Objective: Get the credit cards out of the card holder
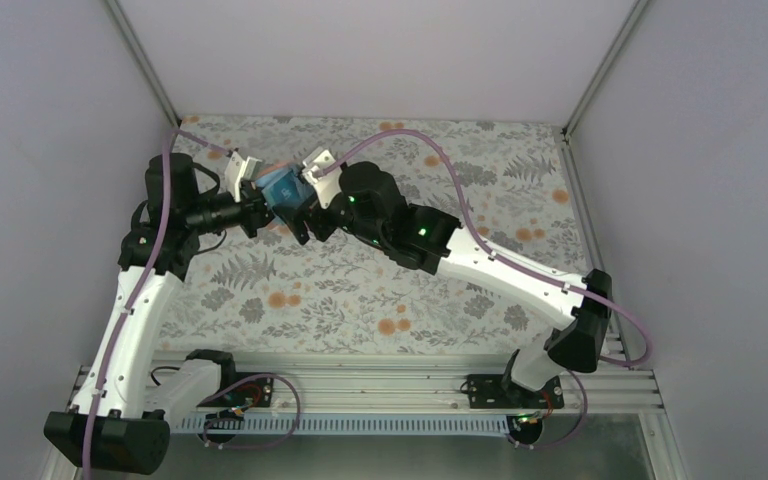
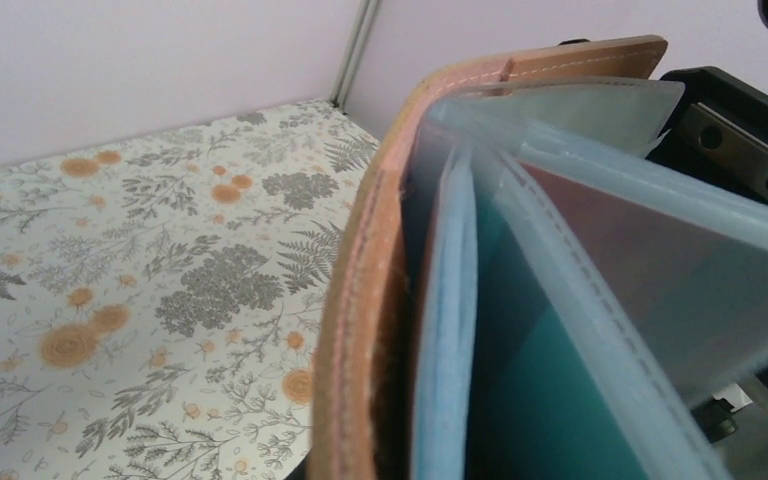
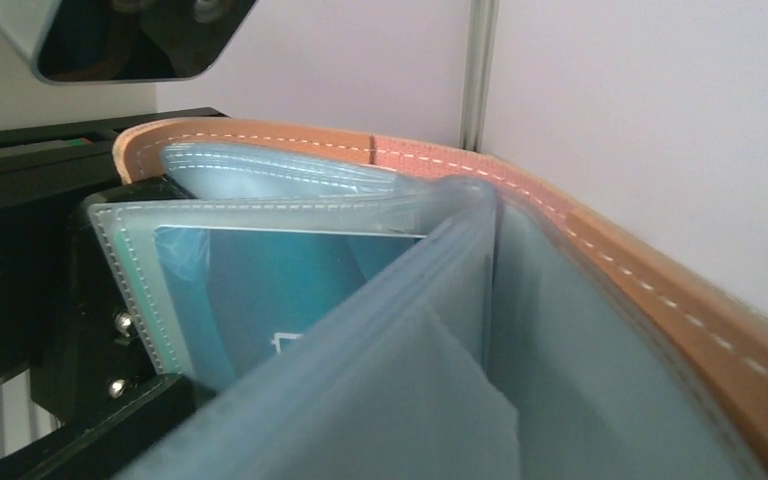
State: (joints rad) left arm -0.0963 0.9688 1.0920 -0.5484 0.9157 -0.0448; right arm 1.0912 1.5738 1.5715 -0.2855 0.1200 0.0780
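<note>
Only the left gripper (image 1: 260, 203) pinches the opened reddish-brown leather card holder (image 1: 281, 187) aloft; you next need to draw the flat teal card (image 2: 535, 390).

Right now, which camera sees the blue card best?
The right wrist view: the blue card faces it inside a clear sleeve of the card holder. The left wrist view shows sleeves nearly edge-on, no clear blue card; the top view shows the holder and card tiny.
</note>
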